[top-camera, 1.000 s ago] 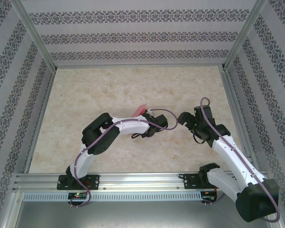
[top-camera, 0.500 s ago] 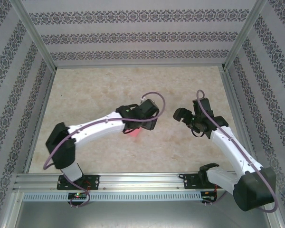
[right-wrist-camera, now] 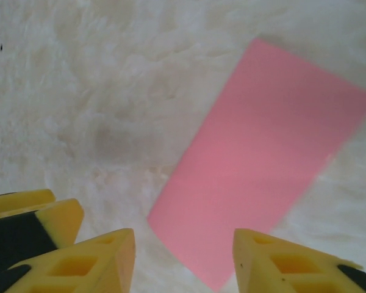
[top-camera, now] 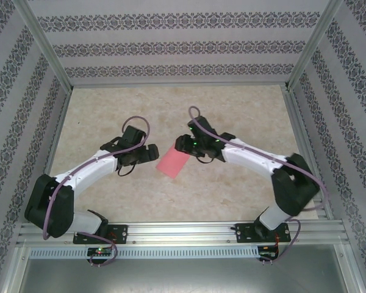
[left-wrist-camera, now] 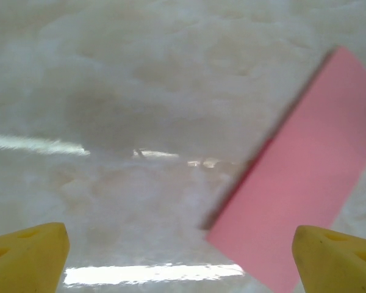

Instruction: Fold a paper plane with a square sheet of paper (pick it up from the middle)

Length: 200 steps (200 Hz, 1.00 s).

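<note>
The pink sheet of paper [top-camera: 172, 163] lies flat on the marble table as a long rectangle, with no plane shape to it. My left gripper [top-camera: 149, 154] hovers just left of it, wide open and empty. In the left wrist view its yellow fingertips [left-wrist-camera: 28, 254] sit at the bottom corners, with the paper [left-wrist-camera: 305, 183] off to the right. My right gripper [top-camera: 180, 145] is low over the paper's far end. In the right wrist view its jaws [right-wrist-camera: 184, 262] stand apart, straddling a corner of the paper [right-wrist-camera: 262, 165], which rests on the table.
The beige marble tabletop [top-camera: 171, 104] is walled by patterned panels on three sides, with aluminium posts [top-camera: 46, 46] at the corners. An aluminium rail [top-camera: 183, 232] carrying both arm bases runs along the near edge.
The left gripper has opened, let go of the paper and swung left. The paper now lies flat. The right arm has swung left over it, and its jaws have narrowed.
</note>
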{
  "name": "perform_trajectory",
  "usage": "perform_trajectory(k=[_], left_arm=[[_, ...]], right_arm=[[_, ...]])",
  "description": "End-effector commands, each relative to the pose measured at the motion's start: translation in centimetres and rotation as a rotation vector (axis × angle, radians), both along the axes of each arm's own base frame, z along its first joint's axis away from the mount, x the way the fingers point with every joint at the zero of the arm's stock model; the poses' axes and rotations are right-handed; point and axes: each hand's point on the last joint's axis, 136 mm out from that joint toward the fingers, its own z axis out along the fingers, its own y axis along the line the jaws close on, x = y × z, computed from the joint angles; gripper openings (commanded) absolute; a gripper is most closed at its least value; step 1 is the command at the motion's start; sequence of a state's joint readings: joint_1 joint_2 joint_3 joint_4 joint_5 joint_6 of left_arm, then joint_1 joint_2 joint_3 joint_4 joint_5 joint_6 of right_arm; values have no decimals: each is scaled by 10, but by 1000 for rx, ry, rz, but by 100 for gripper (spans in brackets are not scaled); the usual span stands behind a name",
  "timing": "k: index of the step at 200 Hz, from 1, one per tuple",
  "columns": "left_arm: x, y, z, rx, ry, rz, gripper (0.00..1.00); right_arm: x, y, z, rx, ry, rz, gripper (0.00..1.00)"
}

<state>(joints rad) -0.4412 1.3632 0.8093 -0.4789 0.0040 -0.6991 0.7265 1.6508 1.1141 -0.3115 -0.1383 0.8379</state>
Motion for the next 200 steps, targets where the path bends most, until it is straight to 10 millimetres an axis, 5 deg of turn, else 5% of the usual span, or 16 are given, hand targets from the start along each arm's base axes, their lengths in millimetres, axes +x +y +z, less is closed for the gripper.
perform_trajectory(k=[1, 33, 66, 134, 200], left_arm=[[10, 7, 13, -116, -57, 77, 95], [3, 26, 5, -127, -31, 118, 95], [1, 34, 6, -129, -31, 126, 95], [1, 27, 5, -142, -29, 72, 95], [0, 0, 10, -245, -31, -55, 95]], right_arm=[[13, 45, -2, 82, -2, 19, 41], [5, 94, -34, 86, 73, 121, 35], [-2, 102, -64, 57, 114, 142, 34], [-34, 80, -108, 2, 170, 261, 34], [-72, 29, -102, -64, 177, 444, 33]])
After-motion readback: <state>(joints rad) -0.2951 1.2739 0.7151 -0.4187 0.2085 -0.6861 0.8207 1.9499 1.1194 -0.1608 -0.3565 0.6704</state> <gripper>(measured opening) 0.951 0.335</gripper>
